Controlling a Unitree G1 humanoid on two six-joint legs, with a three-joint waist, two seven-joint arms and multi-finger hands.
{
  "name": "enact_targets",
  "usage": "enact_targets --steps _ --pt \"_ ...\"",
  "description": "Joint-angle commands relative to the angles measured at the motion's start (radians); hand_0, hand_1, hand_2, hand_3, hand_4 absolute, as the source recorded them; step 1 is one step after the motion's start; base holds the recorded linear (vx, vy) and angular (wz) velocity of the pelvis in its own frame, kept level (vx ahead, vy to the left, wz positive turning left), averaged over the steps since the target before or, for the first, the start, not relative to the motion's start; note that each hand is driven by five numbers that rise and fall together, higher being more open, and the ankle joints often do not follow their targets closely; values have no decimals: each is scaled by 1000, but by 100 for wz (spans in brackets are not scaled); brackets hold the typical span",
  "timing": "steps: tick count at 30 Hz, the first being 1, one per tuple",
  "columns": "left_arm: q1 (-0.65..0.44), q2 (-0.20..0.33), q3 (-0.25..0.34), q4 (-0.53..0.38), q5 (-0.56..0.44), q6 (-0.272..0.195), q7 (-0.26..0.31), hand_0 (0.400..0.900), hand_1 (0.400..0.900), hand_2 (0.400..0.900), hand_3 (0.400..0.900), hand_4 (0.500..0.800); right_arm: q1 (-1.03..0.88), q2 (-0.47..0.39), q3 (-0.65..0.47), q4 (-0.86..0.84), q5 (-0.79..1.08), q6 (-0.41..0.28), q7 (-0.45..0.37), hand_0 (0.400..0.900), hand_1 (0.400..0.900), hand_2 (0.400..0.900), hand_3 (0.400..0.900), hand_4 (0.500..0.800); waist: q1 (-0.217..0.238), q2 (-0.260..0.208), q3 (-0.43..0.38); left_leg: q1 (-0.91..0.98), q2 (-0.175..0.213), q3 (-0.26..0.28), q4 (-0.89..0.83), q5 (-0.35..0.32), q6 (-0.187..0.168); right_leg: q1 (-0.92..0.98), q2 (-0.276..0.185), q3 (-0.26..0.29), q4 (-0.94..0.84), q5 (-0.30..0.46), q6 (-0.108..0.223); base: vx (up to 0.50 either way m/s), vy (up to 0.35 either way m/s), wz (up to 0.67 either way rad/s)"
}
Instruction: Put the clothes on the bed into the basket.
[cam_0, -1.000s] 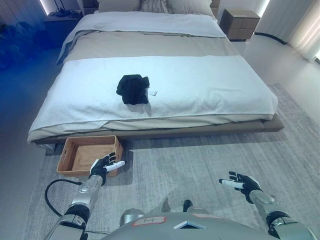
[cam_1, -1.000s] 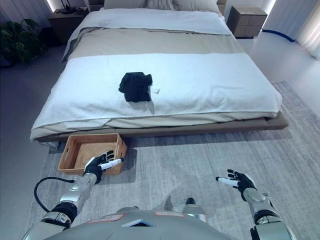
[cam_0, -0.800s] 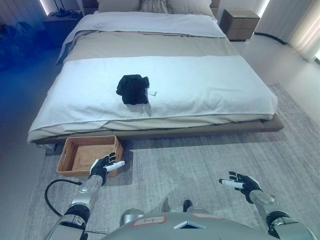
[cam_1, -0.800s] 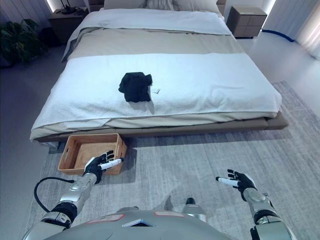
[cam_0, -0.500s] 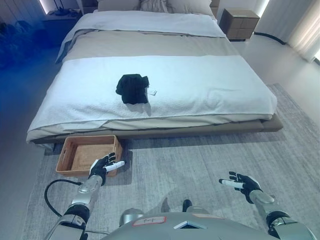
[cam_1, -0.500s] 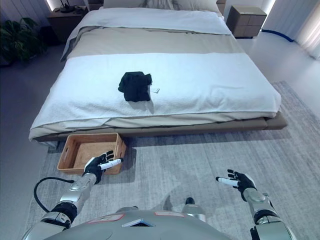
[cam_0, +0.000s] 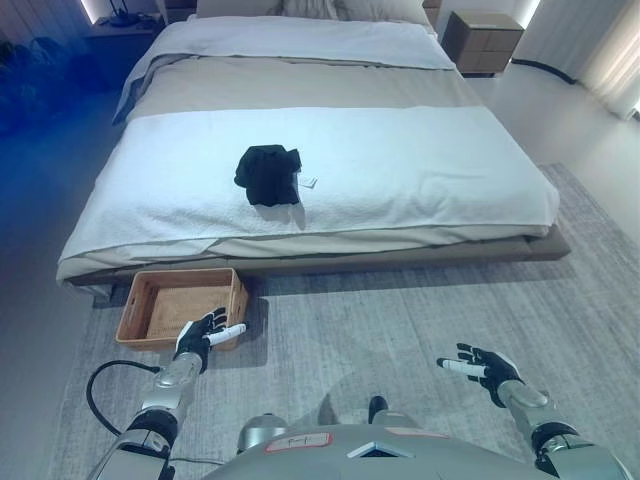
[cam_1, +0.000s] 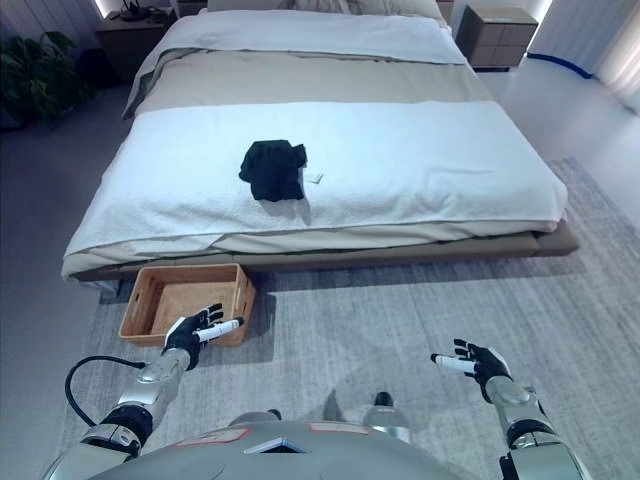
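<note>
I am holding my left robot hand (cam_0: 199, 335) low over the grey rug (cam_0: 400, 320), fingers spread wide and gripping nothing, just beside the near edge of the wicker basket (cam_0: 150, 305). I am keeping my right robot hand (cam_0: 486, 367) out to the right, equally splayed and empty. The black clothes (cam_0: 268, 175) are lying in a crumpled heap on the white blanket of the bed (cam_0: 420, 170), well apart from both hands.

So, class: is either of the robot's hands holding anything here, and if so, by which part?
Nothing is held. The left hand and right hand are both open above the rug; the black garment lies untouched on the bed.
</note>
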Motion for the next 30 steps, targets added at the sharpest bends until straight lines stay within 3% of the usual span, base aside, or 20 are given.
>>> enact_targets --steps 1,5,7,11,16,20,26,30 --pt "-135 77 12 -9 3 -78 24 900 900 900 900 800 -74 -25 -6 15 53 -51 -25 900 900 900 900 800 14 -44 -9 -113 -84 8 131 -81 63 -25 -145 23 203 22 88 8 206 4" --pt "-133 96 10 -36 4 -77 21 900 900 900 900 800 -56 -40 -23 8 59 -48 -19 900 900 900 900 800 9 -37 12 -120 -144 -18 173 -112 114 -109 -184 86 380 142 57 -3 238 11" --pt "-136 104 14 -42 5 -73 23 900 900 900 900 800 -49 -39 -24 9 68 -47 -17 900 900 900 900 800 4 -32 34 -101 -159 -26 175 -118 136 -158 -176 121 474 202 40 -2 229 7" --pt "-135 114 30 -48 3 -69 23 900 900 900 900 800 -33 -32 -27 12 69 -45 -9 900 900 900 900 800 -4 -21 56 -71 -175 -27 191 -146 163 -243 -162 125 561 198 29 70 159 3" --pt "-141 104 43 -21 1 -77 25 900 900 900 900 800 -34 -34 -35 22 74 -49 -4 900 900 900 900 800 -41 -43 66 -6 -191 -54 178 -190 138 -309 -151 102 304 155 57 228 -40 23" --pt "-151 100 51 2 2 -83 29 900 900 900 900 800 -42 -26 -34 26 81 -54 -12 900 900 900 900 800 -75 -50 75 59 -181 -87 164 -235 126 -346 -88 134 108 188 96 249 -30 36" --pt "-150 91 59 12 5 -84 41 900 900 900 900 800 -33 -19 -30 2 85 -54 -16 900 900 900 900 800 -93 -56 63 113 -164 -133 156 -281 118 -370 -37 109 38 241 114 210 -48 28" --pt "-151 81 56 19 1 -80 47 900 900 900 900 800 -17 -20 -41 0 96 -53 -18 900 900 900 900 800 -104 -59 42 163 -119 -157 150 -312 90 -372 -16 117 68 232 113 257 -118 26"
